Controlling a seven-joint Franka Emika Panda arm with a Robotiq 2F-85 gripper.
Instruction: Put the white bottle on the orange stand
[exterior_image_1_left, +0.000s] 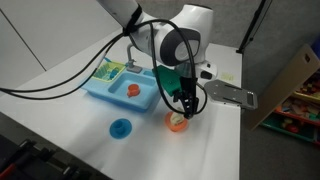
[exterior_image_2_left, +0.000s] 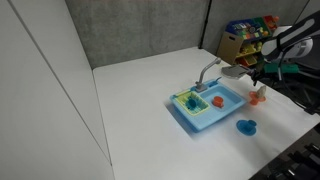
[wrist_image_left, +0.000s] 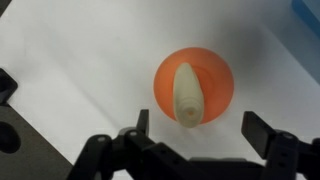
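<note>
gripper (wrist_image_left: 197, 140) — released, jaws apart | white bottle (wrist_image_left: 187, 95) — on orange stand (wrist_image_left: 165, 85)

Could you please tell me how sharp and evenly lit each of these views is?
Wrist view: the white bottle and orange stand are fairly sharp under even light, while the gripper, close to the lens, is dark and soft. In both exterior views the detail is coarse; the white table looks bright, and the stand there is tiny and blurry.

White table (exterior_image_1_left: 60, 112), blue sink (exterior_image_1_left: 108, 97), blue disc (exterior_image_1_left: 120, 128) (apart), orange stand (wrist_image_left: 218, 85)
</note>
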